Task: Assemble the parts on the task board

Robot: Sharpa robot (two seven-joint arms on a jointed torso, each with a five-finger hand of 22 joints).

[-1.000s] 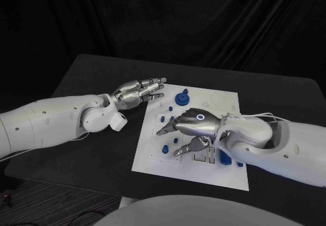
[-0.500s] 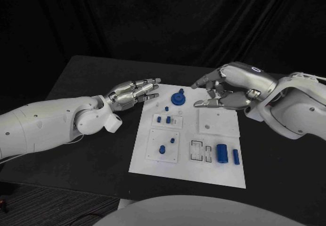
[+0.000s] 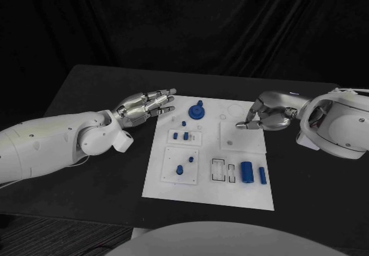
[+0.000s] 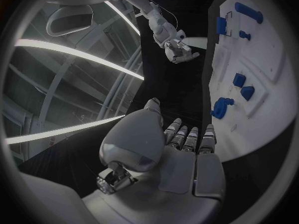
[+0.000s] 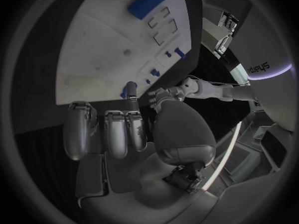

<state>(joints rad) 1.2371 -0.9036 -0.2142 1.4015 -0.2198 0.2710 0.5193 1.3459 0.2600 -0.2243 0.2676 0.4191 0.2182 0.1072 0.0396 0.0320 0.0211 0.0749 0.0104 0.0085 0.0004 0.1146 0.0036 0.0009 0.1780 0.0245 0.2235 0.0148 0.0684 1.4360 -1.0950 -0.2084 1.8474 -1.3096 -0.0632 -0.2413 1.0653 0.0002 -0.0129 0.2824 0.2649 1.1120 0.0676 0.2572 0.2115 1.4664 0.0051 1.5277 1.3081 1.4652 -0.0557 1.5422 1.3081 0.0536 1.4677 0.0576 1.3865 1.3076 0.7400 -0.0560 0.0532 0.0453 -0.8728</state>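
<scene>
Task board (image 3: 231, 189) lies between both hands' empty fingers: left (image 3: 143, 108) spread, right (image 3: 264, 118) curled.

board (image 3: 231, 186): white
parts (image 3: 247, 172): blue
table (image 3: 92, 176): black
left hand (image 3: 144, 104): silver
right hand (image 3: 266, 116): silver
arms (image 3: 46, 146): white
backdrop (image 3: 184, 32): black, folded cloth

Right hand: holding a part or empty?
Empty. The right hand sits by the board's right edge with fingers curled loosely and nothing between them in the head or right wrist view.
</scene>
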